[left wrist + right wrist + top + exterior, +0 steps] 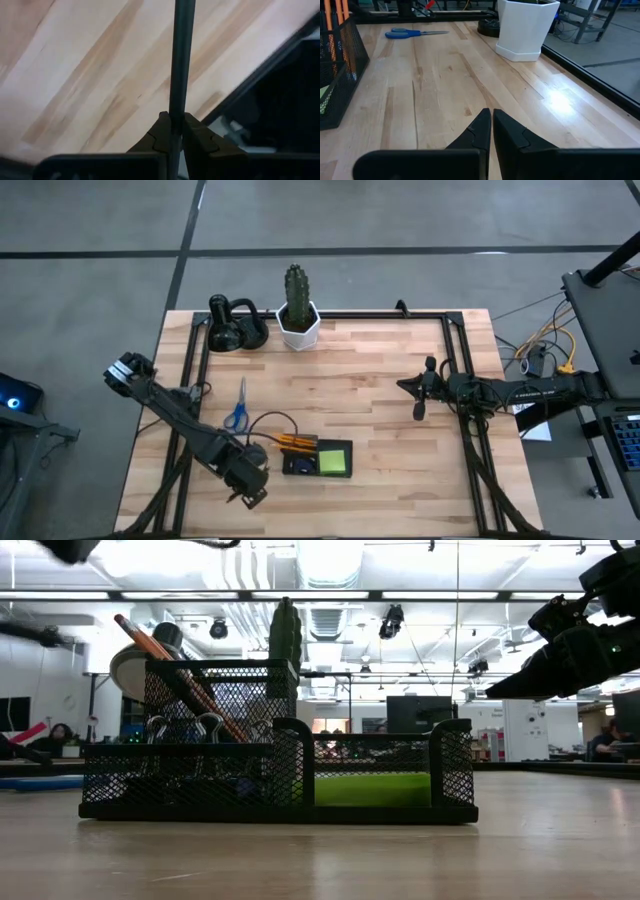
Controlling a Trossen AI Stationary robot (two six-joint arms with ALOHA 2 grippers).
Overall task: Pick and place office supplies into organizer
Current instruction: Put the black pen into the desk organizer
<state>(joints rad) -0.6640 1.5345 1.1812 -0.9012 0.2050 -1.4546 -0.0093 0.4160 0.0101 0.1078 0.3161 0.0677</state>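
The black mesh organizer sits near the table's near edge. Orange pencils lean in its left part, and the lime-green sticky pad lies flat in its right part. Blue-handled scissors lie flat on the wood, left of the organizer. My left gripper hovers just left of the organizer by the near edge, shut on a dark pen. My right gripper is shut and empty above the table's right half. My left gripper pinches the dark pen between its two fingers. The shaft runs on past the fingertips, in line with the fingers. It is lifted clear over the wood near the table's black edge rail.
A white hexagonal cactus pot and a black rounded gadget stand at the far edge. A black cable loops from the left arm beside the organizer. Black rails frame the tabletop. Bare wood lies between organizer and right gripper.
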